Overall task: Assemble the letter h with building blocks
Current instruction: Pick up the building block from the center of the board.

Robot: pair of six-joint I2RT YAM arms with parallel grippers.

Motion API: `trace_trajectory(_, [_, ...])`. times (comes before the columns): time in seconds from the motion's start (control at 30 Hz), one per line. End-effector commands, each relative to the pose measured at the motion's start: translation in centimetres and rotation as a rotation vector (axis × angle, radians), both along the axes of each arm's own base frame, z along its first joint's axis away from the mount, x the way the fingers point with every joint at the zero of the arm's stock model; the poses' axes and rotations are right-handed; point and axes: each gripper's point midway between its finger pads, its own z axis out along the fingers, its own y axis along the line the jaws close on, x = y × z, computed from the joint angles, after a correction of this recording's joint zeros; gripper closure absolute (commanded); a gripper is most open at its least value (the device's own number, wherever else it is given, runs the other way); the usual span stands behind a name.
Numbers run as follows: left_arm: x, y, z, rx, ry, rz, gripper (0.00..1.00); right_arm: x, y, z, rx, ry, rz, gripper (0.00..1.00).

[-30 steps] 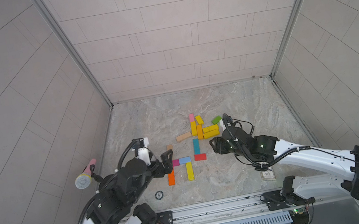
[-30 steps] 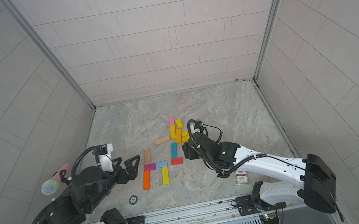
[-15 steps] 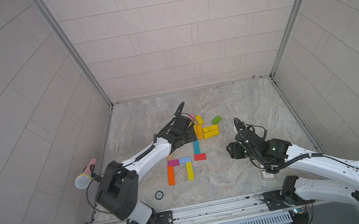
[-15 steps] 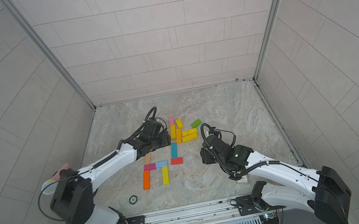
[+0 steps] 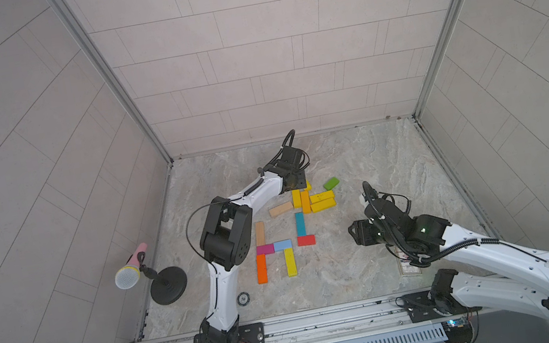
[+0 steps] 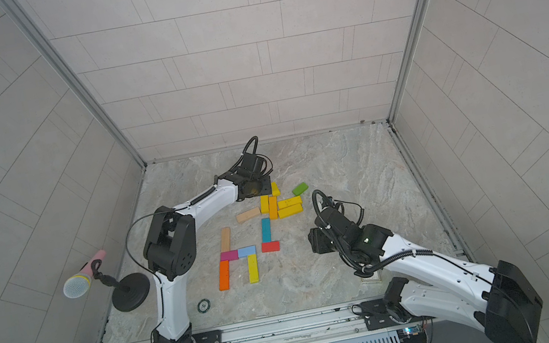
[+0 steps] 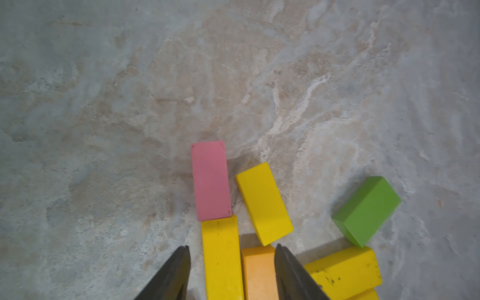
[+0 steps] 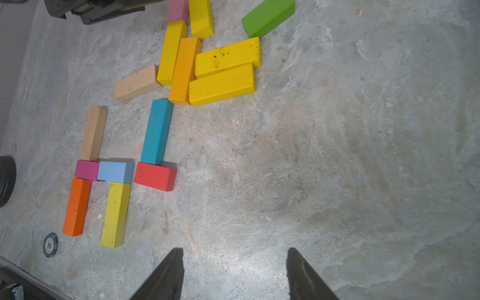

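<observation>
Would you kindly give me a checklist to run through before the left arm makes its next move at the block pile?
1. Left gripper over the pile: ok.
2. Only one block between its fingers: not ok; the long yellow block and the orange block both lie there.
3. Fingers touching on both sides: not ok; a gap shows beside the long yellow block.
4. Neighbours clear of the target: not ok; the pink block touches the long yellow block's end.
5. Right gripper open, empty and away from the blocks: ok.
</observation>
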Motion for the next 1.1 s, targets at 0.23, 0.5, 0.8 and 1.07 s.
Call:
trace_trajectory(0.23, [1.4,0.8,-2.1,0.119,0.026,-0.052,0.43,0.2,-1.2,-1.0,-0.018,0.029,-0.019,0.35])
trace_trajectory(0.5, [2.5,1.5,-3.7,0.167,0.038,-0.032,0.47,0.3,-1.3,-1.2,-0.012,0.037,-0.026,0.35])
trace_trajectory(0.8, [3.8,1.7,-5.4,0.220,0.050,-0.037,0.55,0.6,-1.7,-1.2,-0.008,0.041,-0.038,0.35])
trace_trajectory(1.07, [3.9,0.7,-1.7,0.207,0.005,-0.114,0.72,0.6,-2.3,-1.4,0.001,0.042,-0.070,0.35])
